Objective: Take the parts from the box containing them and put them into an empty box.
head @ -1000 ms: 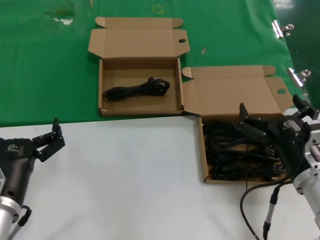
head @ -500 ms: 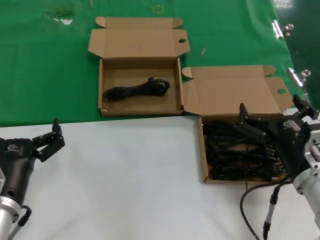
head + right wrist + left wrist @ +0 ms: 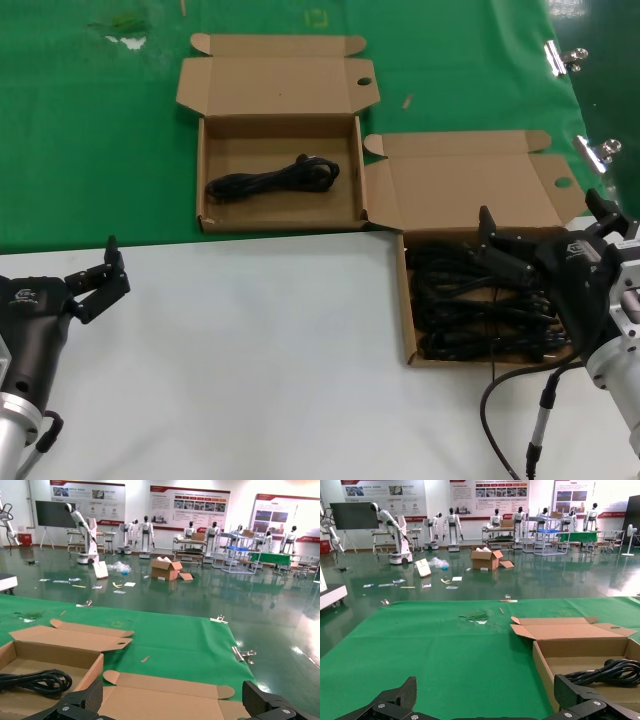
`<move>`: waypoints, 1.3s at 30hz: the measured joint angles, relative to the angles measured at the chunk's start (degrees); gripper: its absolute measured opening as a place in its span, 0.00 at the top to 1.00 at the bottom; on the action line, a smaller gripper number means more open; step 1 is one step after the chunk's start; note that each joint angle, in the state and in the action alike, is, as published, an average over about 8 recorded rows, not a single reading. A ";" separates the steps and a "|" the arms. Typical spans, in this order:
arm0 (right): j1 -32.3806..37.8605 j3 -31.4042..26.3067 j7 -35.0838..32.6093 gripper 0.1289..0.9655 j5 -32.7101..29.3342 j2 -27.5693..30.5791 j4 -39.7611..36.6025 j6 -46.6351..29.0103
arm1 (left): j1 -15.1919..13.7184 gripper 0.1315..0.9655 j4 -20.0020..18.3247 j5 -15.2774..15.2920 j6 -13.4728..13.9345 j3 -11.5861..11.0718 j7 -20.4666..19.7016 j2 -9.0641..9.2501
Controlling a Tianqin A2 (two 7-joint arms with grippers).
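Observation:
Several black power cables (image 3: 480, 305) fill the right cardboard box (image 3: 405, 300). My right gripper (image 3: 543, 218) hovers open just above this box, holding nothing. In the right wrist view my right gripper (image 3: 175, 700) spreads over the box's open flap (image 3: 165, 695). One coiled cable (image 3: 272, 180) lies in the left box (image 3: 202, 170) farther back. It also shows in the left wrist view (image 3: 607, 670) and in the right wrist view (image 3: 35, 680). My left gripper (image 3: 95, 280) is open and empty over the white table at the near left, pointing over the green cloth (image 3: 445, 655).
The boxes sit where the green cloth (image 3: 100, 130) meets the white table (image 3: 250, 360). Both lids are folded back. Metal clips (image 3: 562, 57) lie at the cloth's right edge. My own thin grey-tipped cable (image 3: 540, 420) hangs near the right arm.

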 joint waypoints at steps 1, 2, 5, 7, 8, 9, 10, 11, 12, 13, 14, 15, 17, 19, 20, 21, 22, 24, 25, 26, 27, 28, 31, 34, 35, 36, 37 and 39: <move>0.00 0.00 0.00 0.00 0.00 0.00 0.00 0.00 | 0.00 0.00 0.00 0.00 0.00 0.00 0.00 0.00; 0.00 0.00 0.00 0.00 0.00 0.00 0.00 0.00 | 0.00 0.00 0.00 0.00 0.00 0.00 0.00 0.00; 0.00 0.00 0.00 0.00 0.00 0.00 0.00 0.00 | 0.00 0.00 0.00 0.00 0.00 0.00 0.00 0.00; 0.00 0.00 0.00 0.00 0.00 0.00 0.00 0.00 | 0.00 0.00 0.00 0.00 0.00 0.00 0.00 0.00; 0.00 0.00 0.00 0.00 0.00 0.00 0.00 0.00 | 0.00 0.00 0.00 0.00 0.00 0.00 0.00 0.00; 0.00 0.00 0.00 0.00 0.00 0.00 0.00 0.00 | 0.00 0.00 0.00 0.00 0.00 0.00 0.00 0.00; 0.00 0.00 0.00 0.00 0.00 0.00 0.00 0.00 | 0.00 0.00 0.00 0.00 0.00 0.00 0.00 0.00; 0.00 0.00 0.00 0.00 0.00 0.00 0.00 0.00 | 0.00 0.00 0.00 0.00 0.00 0.00 0.00 0.00; 0.00 0.00 0.00 0.00 0.00 0.00 0.00 0.00 | 0.00 0.00 0.00 0.00 0.00 0.00 0.00 0.00; 0.00 0.00 0.00 0.00 0.00 0.00 0.00 0.00 | 0.00 0.00 0.00 0.00 0.00 0.00 0.00 0.00; 0.00 0.00 0.00 0.00 0.00 0.00 0.00 0.00 | 0.00 0.00 0.00 0.00 0.00 0.00 0.00 0.00; 0.00 0.00 0.00 0.00 0.00 0.00 0.00 0.00 | 0.00 0.00 0.00 0.00 0.00 0.00 0.00 0.00; 0.00 0.00 0.00 0.00 0.00 0.00 0.00 0.00 | 0.00 0.00 0.00 0.00 0.00 0.00 0.00 0.00; 0.00 0.00 0.00 0.00 0.00 0.00 0.00 0.00 | 0.00 0.00 0.00 0.00 0.00 0.00 0.00 0.00; 0.00 0.00 0.00 0.00 0.00 0.00 0.00 0.00 | 0.00 0.00 0.00 0.00 0.00 0.00 0.00 0.00; 0.00 0.00 0.00 0.00 0.00 0.00 0.00 0.00 | 0.00 0.00 0.00 0.00 0.00 0.00 0.00 0.00; 0.00 0.00 0.00 0.00 0.00 0.00 0.00 0.00 | 0.00 0.00 0.00 0.00 0.00 0.00 0.00 0.00; 0.00 0.00 0.00 0.00 0.00 0.00 0.00 0.00 | 0.00 0.00 0.00 0.00 0.00 0.00 0.00 0.00; 0.00 0.00 0.00 0.00 0.00 0.00 0.00 0.00 | 0.00 0.00 0.00 0.00 0.00 0.00 0.00 0.00; 0.00 0.00 0.00 0.00 0.00 0.00 0.00 0.00 | 0.00 0.00 0.00 0.00 0.00 0.00 0.00 0.00; 0.00 0.00 0.00 0.00 0.00 0.00 0.00 0.00 | 0.00 0.00 0.00 0.00 0.00 0.00 0.00 0.00; 0.00 0.00 0.00 0.00 0.00 0.00 0.00 0.00 | 0.00 0.00 0.00 0.00 0.00 0.00 0.00 0.00; 0.00 0.00 0.00 0.00 0.00 0.00 0.00 0.00 | 0.00 0.00 0.00 0.00 0.00 0.00 0.00 0.00; 0.00 0.00 0.00 0.00 0.00 0.00 0.00 0.00 | 0.00 0.00 0.00 0.00 0.00 0.00 0.00 0.00; 0.00 0.00 0.00 0.00 0.00 0.00 0.00 0.00 | 0.00 0.00 0.00 0.00 0.00 0.00 0.00 0.00; 0.00 0.00 0.00 0.00 0.00 0.00 0.00 0.00 | 0.00 0.00 0.00 0.00 0.00 0.00 0.00 0.00; 0.00 0.00 0.00 0.00 0.00 0.00 0.00 0.00 | 0.00 0.00 0.00 0.00 0.00 0.00 0.00 0.00; 0.00 0.00 0.00 0.00 0.00 0.00 0.00 0.00 | 0.00 0.00 0.00 0.00 0.00 0.00 0.00 0.00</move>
